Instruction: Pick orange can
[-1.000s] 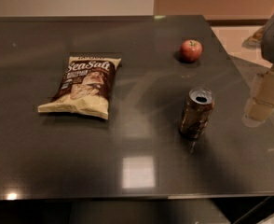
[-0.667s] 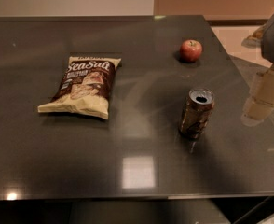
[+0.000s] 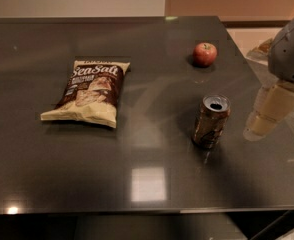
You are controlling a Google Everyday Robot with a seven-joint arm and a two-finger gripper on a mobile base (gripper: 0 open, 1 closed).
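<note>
The orange can (image 3: pixel 210 121) stands upright on the dark table (image 3: pixel 147 184), right of centre, with its silver top open. It is brownish-orange with pale and dark markings. My gripper (image 3: pixel 267 115) hangs at the right edge of the view, pale fingers pointing down and to the left. It is to the right of the can, a short gap away, not touching it. It holds nothing that I can see.
A red apple (image 3: pixel 205 54) sits behind the can, toward the table's far right. A sea salt chip bag (image 3: pixel 89 91) lies flat at the left. The table's right edge runs close under the gripper, with a pale floor beyond.
</note>
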